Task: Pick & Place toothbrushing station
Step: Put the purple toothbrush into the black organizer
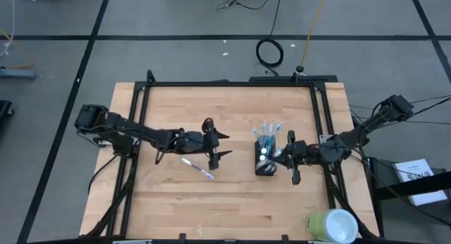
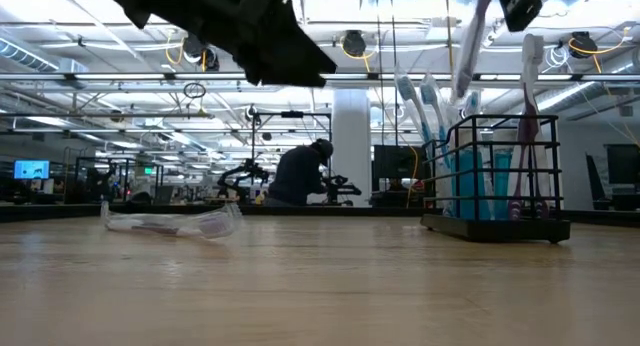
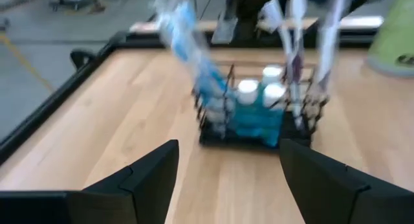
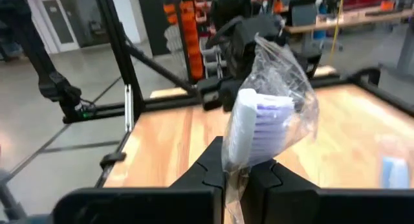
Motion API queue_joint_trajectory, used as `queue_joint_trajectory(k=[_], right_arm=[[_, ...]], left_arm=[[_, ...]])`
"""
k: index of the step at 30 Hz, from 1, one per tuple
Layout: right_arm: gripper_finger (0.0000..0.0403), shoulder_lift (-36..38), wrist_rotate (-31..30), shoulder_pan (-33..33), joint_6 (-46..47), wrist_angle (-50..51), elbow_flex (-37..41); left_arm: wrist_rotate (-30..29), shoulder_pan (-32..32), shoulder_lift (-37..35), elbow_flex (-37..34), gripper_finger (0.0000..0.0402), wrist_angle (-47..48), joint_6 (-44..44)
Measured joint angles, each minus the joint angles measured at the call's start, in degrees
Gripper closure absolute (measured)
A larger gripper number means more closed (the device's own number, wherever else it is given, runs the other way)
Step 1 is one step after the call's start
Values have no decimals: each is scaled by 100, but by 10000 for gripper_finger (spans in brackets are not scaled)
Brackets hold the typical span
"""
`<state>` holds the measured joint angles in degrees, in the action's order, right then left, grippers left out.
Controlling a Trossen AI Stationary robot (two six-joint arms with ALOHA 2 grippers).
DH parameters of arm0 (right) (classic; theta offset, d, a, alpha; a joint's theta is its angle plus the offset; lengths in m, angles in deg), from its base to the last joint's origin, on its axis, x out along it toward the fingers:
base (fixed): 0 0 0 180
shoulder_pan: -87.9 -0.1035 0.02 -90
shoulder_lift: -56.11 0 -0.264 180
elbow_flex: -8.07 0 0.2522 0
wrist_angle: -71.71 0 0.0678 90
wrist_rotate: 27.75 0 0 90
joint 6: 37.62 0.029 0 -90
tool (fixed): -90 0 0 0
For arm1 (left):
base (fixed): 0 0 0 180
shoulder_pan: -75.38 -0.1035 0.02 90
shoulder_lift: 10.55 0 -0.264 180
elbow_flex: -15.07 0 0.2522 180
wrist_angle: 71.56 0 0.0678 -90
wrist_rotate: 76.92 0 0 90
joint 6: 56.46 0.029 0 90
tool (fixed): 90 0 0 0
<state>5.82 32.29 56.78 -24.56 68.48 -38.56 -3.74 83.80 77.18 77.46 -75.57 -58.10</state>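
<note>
The black wire-mesh holder (image 1: 266, 161) stands on the table right of centre. It holds several blue-and-white toothbrushes (image 1: 268, 131) and white-capped tubes (image 3: 248, 88). It also shows in the low view (image 2: 495, 186). One wrapped toothbrush (image 1: 197, 168) lies flat on the table left of the holder. My right gripper (image 1: 285, 156) is at the holder's right side, shut on another toothbrush in clear wrap (image 4: 259, 114). My left gripper (image 1: 224, 145) is open and empty, left of the holder, with its fingers (image 3: 152, 175) pointing at it. My right gripper pinches the wrapped toothbrush between its two fingers, on the stem just below the bristle head (image 4: 238, 164). The head and loose wrap stick out past the fingertips. The brush is lifted clear and slants down over the holder (image 2: 468, 46).
A large yellow-green and white cylinder (image 1: 331, 226) lies at the table's near right corner. A black frame (image 1: 232, 84) runs round the table's edges. A person (image 2: 298, 174) is in the room beyond the far edge. There is bare wood at the near side.
</note>
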Motion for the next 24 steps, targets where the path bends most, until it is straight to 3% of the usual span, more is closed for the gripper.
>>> queue_joint_trajectory(k=[14, 18, 24], right_arm=[[395, -1, 11, -12, 291, 400, -47], [395, -45, 9, -12, -46, 430, -313], [395, -102, 3, -12, -89, 1502, -1076]], left_arm=[[25, -177, 356, -5, 123, -3, -187], [26, -202, 422, 5, 123, -41, -172], [22, -258, 426, -3, 123, 136, -301]])
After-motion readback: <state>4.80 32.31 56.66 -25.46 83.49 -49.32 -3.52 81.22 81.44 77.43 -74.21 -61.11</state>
